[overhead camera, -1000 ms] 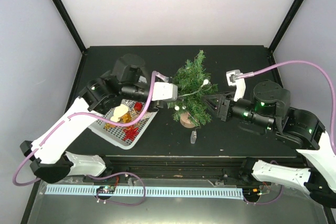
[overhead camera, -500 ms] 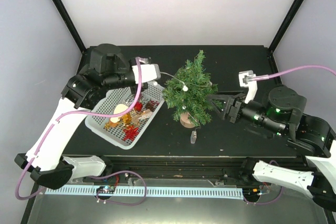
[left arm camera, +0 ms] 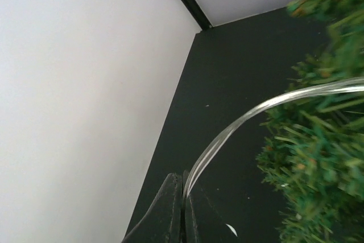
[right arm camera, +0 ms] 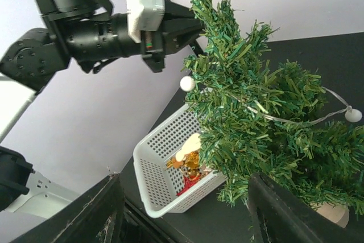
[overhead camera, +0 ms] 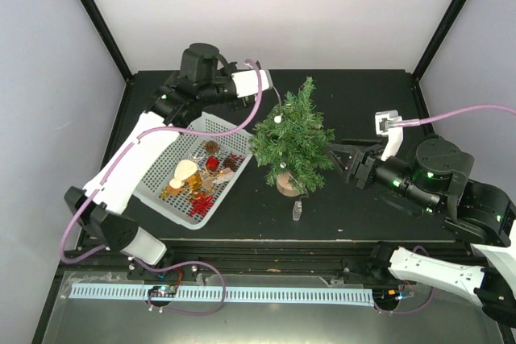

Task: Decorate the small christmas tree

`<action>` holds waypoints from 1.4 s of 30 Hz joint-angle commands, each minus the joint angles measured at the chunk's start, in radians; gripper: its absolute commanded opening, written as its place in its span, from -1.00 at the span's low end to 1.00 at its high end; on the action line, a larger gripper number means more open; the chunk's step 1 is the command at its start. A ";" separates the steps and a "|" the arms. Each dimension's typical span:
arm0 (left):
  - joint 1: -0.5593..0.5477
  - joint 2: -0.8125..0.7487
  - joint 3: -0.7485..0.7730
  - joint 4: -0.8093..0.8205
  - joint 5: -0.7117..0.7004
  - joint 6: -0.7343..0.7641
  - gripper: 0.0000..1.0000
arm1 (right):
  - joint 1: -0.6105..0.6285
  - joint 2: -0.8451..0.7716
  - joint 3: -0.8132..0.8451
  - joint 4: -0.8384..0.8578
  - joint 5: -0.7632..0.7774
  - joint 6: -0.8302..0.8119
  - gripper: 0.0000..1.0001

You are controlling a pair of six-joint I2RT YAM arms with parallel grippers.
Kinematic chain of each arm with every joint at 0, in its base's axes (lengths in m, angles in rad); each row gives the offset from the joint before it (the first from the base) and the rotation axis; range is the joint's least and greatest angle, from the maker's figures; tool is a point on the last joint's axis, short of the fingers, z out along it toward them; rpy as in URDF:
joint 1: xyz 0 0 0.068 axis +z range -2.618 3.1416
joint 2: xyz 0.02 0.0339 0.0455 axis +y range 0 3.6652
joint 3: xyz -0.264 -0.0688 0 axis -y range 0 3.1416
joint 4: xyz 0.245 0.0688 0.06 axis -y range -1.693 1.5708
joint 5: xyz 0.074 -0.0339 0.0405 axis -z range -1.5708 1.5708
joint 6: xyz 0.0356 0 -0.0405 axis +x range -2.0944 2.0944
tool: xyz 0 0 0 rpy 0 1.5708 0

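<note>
**Light string meets the small tree**

Only our left wrist view shows the left claw (left arm camera: 181, 209) pressed together on a clear light string (left arm camera: 256, 112), with the small christmas tree (left arm camera: 318, 157) just to its right. From above we see that arm arched over the basket (overhead camera: 153, 187). The right claw (overhead camera: 337, 160) stands spread, the tree just ahead of it.

1. The left gripper (left arm camera: 182, 189), pinching the string (left arm camera: 239, 123), has swung from over the basket (overhead camera: 161, 191) at the tree's (overhead camera: 294, 138) near left to the far left behind it.
2. The string, earlier stretched across the tree's front, now leads off from a bead (overhead camera: 276, 118) at its upper left.
3. The right gripper (overhead camera: 337, 159) has spread its jaws and backed off rightward from the tree.
</note>
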 commanded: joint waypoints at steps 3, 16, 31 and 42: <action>0.005 0.099 0.066 0.208 -0.013 -0.005 -0.97 | 0.007 -0.019 -0.012 -0.007 0.065 -0.040 0.21; -0.072 0.268 0.201 0.230 0.065 -0.081 -0.30 | 0.007 -0.027 -0.044 -0.016 0.111 -0.060 0.21; -0.097 0.270 0.199 0.227 0.130 -0.135 0.76 | 0.007 -0.055 -0.107 0.013 0.141 -0.057 0.22; -0.088 0.268 0.272 0.232 0.336 -0.278 0.78 | 0.006 -0.068 -0.132 0.016 0.157 -0.048 0.22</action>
